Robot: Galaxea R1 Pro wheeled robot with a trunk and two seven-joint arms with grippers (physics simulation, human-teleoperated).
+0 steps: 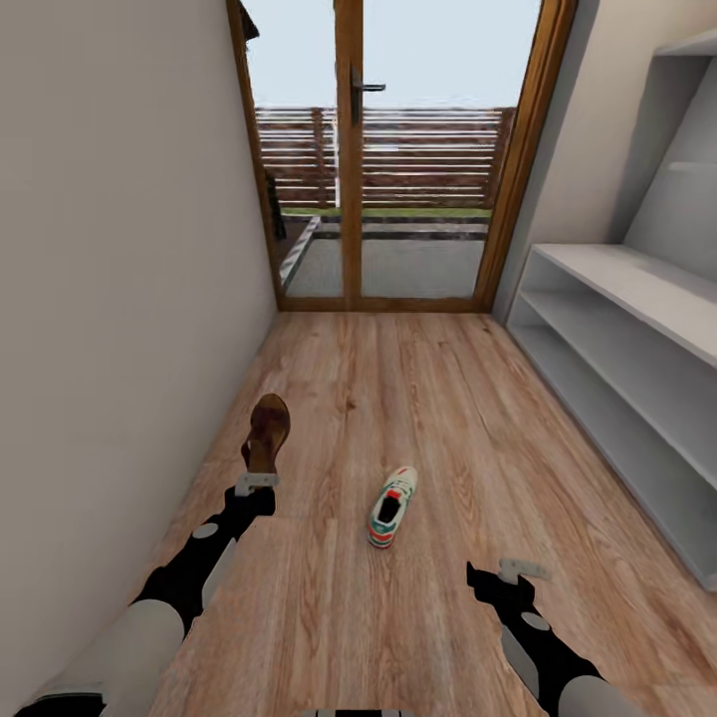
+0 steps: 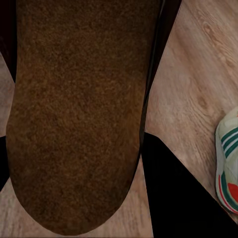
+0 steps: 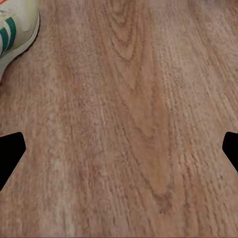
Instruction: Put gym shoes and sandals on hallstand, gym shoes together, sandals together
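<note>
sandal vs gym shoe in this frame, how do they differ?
The sandal is dark brown and flat; the gym shoe is white with green stripes and bulkier. The sandal is clamped in the left pincer; the gym shoe lies free on the corridor floor. Neither is on the hallstand.

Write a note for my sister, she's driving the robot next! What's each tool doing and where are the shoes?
Left tool: shut on a brown sandal, held up in front of the left arm.
Right tool: open, nothing in it, over bare floor.
One gym shoe lies on the floor between the two arms.
The shoe rack stands along the right wall, and the shelves in sight have no shoes on them.
Done: one sandal picked up.
Left: put this sandal on the rack, then the gym shoe. The other sandal and gym shoe still need finding and go beside their mates.
</note>
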